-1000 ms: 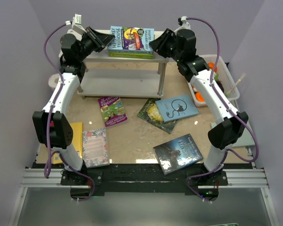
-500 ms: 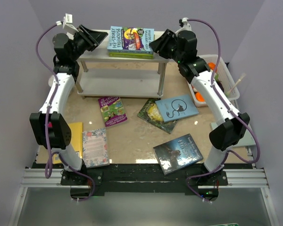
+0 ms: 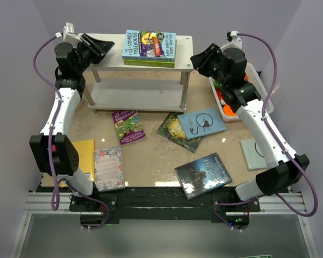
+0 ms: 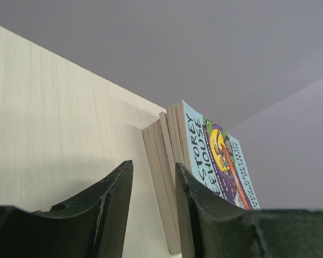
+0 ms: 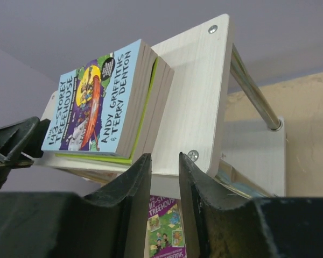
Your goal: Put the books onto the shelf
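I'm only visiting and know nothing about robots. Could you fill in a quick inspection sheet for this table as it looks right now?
Surface: tan table top, with seven books lying flat on it.
Job's things: shelf at the far side, with a stack of books on its top board. Loose: purple book, dark green book, light-blue book, dark grey book, pink floral book, yellow book, grey-green book.
Clutter: white basket on the right, holding orange items.
End effectors: left end effector and right end effector are open and empty, one at each end of the top board.
Cables: purple cables loop along both arms; no snag seen.
Surroundings: lilac walls; nothing else seen.
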Available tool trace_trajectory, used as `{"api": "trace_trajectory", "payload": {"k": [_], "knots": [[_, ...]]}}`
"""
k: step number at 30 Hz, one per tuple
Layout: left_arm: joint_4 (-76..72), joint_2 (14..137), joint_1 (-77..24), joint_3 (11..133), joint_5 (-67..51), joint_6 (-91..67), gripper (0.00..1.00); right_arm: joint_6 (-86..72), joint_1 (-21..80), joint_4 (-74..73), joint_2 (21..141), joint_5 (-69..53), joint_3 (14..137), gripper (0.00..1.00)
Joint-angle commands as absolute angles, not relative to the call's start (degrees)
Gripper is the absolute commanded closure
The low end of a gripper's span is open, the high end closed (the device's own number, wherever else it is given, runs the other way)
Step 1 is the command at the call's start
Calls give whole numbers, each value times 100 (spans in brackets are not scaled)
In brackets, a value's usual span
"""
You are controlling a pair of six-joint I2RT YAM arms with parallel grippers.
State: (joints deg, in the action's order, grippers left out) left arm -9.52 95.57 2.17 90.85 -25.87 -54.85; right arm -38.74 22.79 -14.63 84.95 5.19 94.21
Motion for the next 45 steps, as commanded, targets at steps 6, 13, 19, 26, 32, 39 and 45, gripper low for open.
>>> {"api": "trace_trajectory", "payload": {"k": [6,13,19,26,32,39,45], "knots": [[-607,9843,-114,9659,-2575,-5107,61,-3858,2276,-1020,8411,527,9150,69],[-598,9940,-360,9729,-2680,-4931,64,-3850,2276,-1028,8411,501,9149,69],[-580,9853,-317,9694,-2619,-4922,64,-3859,2276,-1028,8394,483,9088,69],[-624,9308,167,9079,-2082,-5282,59,-3788,2268,-1046,8481,483,9166,67],[-721,9387,141,9018,-2303,-5432,59,-3946,2276,-1265,9105,369,10044,73],[-1072,9422,106,8833,-2654,-5607,59,-3973,2285,-1476,9606,185,10617,75],[-1213,9457,53,8859,-2786,-5555,59,-3929,2417,-1354,9563,202,10486,75]]}}
